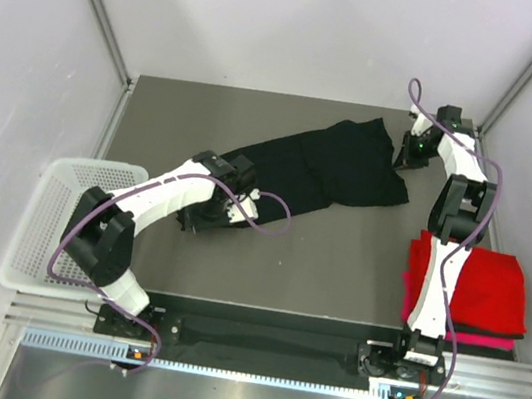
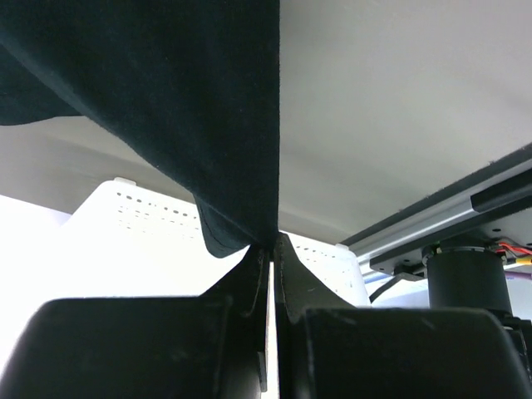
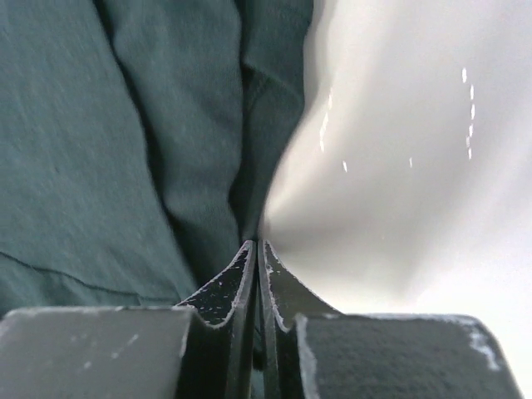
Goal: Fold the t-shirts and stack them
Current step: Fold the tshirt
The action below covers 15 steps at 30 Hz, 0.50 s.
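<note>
Worktop (image 1: 337,261): one shirt in progress, one pile done.

Black t-shirt (image 1: 331,169): lies across the far middle of the worktop as a long, rumpled diagonal strip, running from near the left arm up toward the far right corner. Bunched and narrowed, not squared up. No clean fold visible, so this one counts as not yet folded or stacked.

White mesh basket (image 1: 44,225): off the worktop's left edge, no shirts visible in it.

Finished pile: red t-shirt (image 1: 490,286) folded flat at the near right, on top of a magenta t-shirt (image 1: 487,341) whose edge peeks out below. Looks done.

Left pincer (image 2: 272,241): closed tight, pinching the black cloth at its near-left end; cloth hangs straight into the tips.

Right pincer (image 3: 258,245): fingers pressed together at the shirt's far-right edge, with a fold of dark cloth running into the tips, so it appears to have hold of it.

Judgement: roughly two shirts finished, with the black one left. Both ends are gripped, likely to spread or straighten it. Folding and placing it on the red pile remain.
</note>
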### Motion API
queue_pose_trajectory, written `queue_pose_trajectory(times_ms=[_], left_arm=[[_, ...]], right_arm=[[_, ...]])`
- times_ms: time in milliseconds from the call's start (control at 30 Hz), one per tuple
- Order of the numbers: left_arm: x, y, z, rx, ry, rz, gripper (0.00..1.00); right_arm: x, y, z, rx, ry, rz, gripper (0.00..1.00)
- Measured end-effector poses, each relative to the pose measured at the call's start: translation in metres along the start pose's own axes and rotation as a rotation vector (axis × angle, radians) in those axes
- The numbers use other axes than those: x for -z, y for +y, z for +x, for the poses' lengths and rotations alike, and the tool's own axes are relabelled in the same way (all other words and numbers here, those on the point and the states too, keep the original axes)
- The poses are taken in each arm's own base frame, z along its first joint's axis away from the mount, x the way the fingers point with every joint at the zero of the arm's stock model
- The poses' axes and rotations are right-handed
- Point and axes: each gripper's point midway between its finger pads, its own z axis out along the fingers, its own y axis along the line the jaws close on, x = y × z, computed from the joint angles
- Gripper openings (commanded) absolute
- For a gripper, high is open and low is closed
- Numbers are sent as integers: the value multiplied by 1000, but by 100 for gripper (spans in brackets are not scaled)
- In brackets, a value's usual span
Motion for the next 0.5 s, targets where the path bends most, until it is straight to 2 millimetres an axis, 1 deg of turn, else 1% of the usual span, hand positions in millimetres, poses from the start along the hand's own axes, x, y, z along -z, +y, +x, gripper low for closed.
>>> queue_pose_trajectory(times_ms=[100,233,267,333,367,433,467,500], left_arm=[[2,-2,1,-5,-1,0,0],[3,-3,1,-10,-2,0,0],[3,-3,1,-11,-3,0,0],[3,-3,1,-13,-2,0,0],[3,-3,1,-11,-2,-1,0],[4,-4,0,-11,-2,-2,0],[4,-4,0,-12,-2,-2,0],[4,-4,0,-11,-2,-2,0]], right_arm=[[-3,1,-5,4,-10,-8,0],[-4,3,-6,8,-12,-5,0],[-4,3,-7,8,-12,-5,8],[-4,3,-7,0,-13,-6,27],[-4,5,-8,-2,-15,-8,34],[-3,6,-11,5,-25,-6,39],[-3,7,-12,7,-26,-4,43],[-2,7,-13,5,-29,-1,44]])
